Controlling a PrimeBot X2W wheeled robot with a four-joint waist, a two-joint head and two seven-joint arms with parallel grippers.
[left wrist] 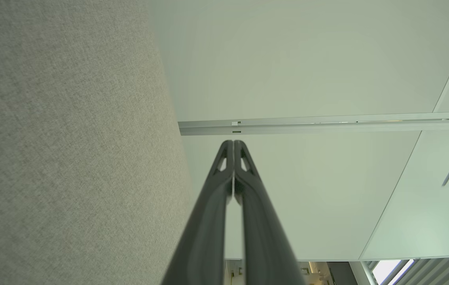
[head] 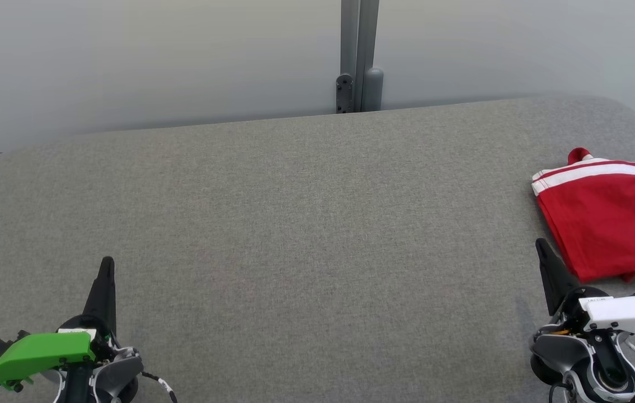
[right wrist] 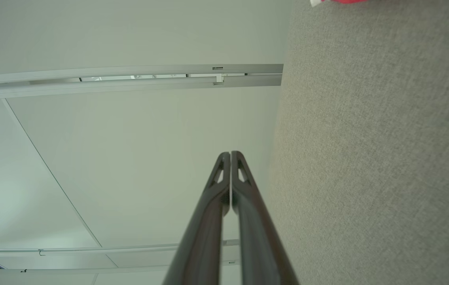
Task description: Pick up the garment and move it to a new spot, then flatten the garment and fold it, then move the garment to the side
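The garment [head: 608, 215] is red with a white band, folded flat at the right edge of the grey cushioned surface [head: 306, 224]; a sliver of the garment [right wrist: 347, 1] shows at the top of the right wrist view. My right gripper [head: 541, 244] is shut and holds nothing, its tips just left of the garment's near corner, apart from it. My left gripper [head: 107, 262] sits at the lower left, shut and holding nothing, far from the garment. In the wrist views the fingertips of the left gripper [left wrist: 233, 142] and of the right gripper [right wrist: 230, 153] are pressed together.
The grey surface spreads wide between the two grippers. Behind its far edge stands a pale wall with a grey vertical post [head: 358, 56]. The surface's rounded corners fall away at the far left and far right.
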